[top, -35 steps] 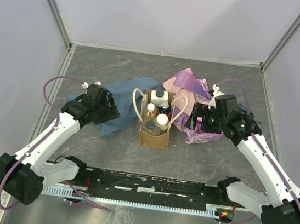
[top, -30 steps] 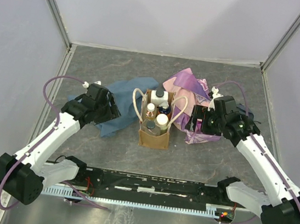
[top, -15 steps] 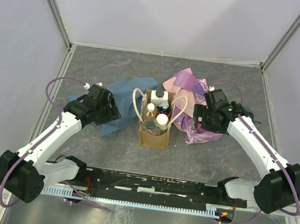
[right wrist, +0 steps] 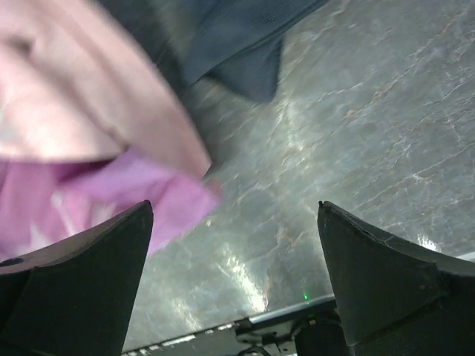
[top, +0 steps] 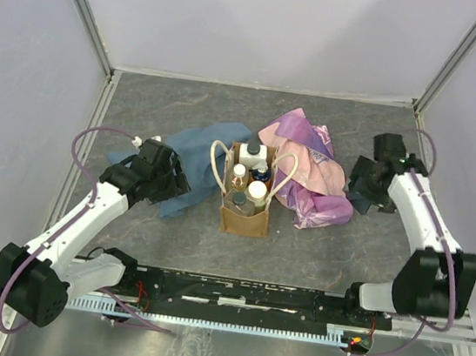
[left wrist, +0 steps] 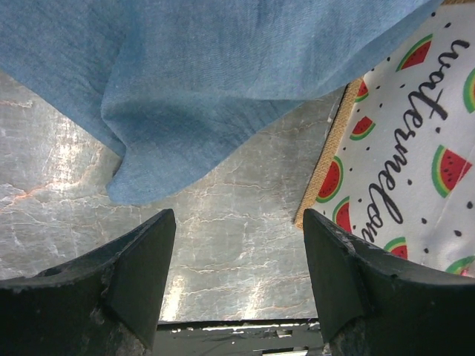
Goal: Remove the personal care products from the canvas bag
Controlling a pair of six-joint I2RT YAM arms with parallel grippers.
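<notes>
The left claw (left wrist: 237, 222) is nearest to the arm bases. It hangs low over the grey marbled table (top: 326, 242), to the left of the canvas bag (top: 244, 220). Its two fingers (left wrist: 137, 274) stand moderately apart with nothing between them; only bare table shows in the gap. Just beyond the tips lies the edge of a blue cloth (left wrist: 208, 81). To the right of them is the bag's side, a white panel printed with watermelon slices and the word "watermelon". The claw is near the bag but does not touch it.

The bag stands upright in the middle of the table, with its top open. The personal care products are all inside it:
- at the near end, a dark-lidded jar (top: 239, 199);
- then a cream-capped bottle (top: 257, 189) and a smaller pale-capped bottle (top: 239, 171);
- beside these, a dark blue bottle with a pale, clear cap (top: 260, 173);
- at the far end, the white rectangular bottle (top: 254, 153) with its dark cap.

The right claw (right wrist: 234, 211) is at the right side of the table, well apart from the bag. Its fingers are spread wide and hold nothing. In its own view, the blurred pink-purple cloth (right wrist: 82, 111) lies to the left. Beyond that is a dark navy cloth (right wrist: 237, 37).
</notes>
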